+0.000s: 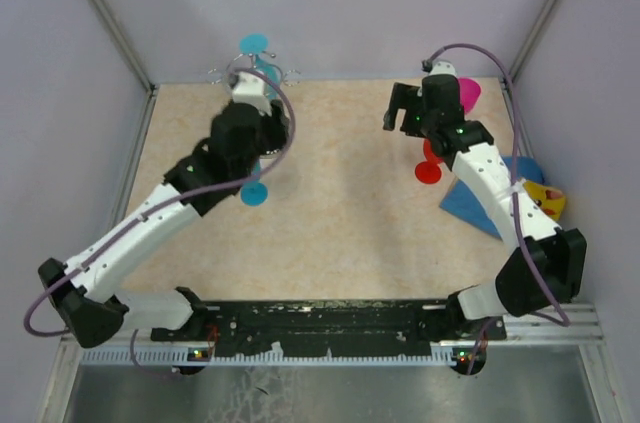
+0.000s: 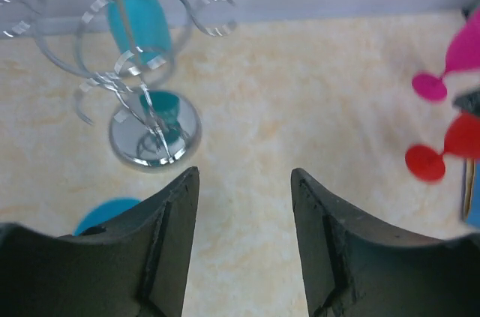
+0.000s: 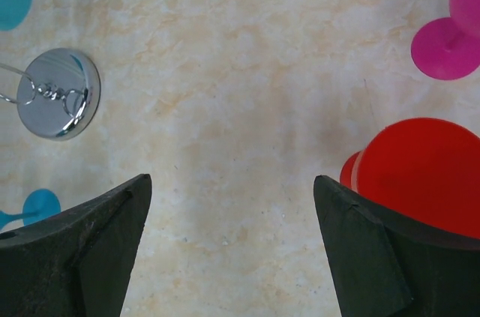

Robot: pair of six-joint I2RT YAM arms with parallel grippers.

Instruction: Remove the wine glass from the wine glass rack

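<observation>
The wine glass is teal and hangs upside down in the wine glass rack, left of centre on the table; its long axis runs upright, with the foot on top, the stem caught among the curled wire arms, and the bowl hanging downward beside the central post; the rack's round disc base stands flat on the table, close to the back wall.

A second teal glass is on the table nearer the arms, and in the top view it lies partly under the left arm; its bowl peeks out beside one finger in the left wrist view. Well to the right are a magenta glass and a red glass; further right lie a blue sheet and a yellow object.

The left gripper points at the bare table just right of the rack's base; its jaws stand moderately apart and hold nothing. The right gripper is spread wide and empty between its fingers; the red glass shows just beside one finger, and whether they touch cannot be told.
</observation>
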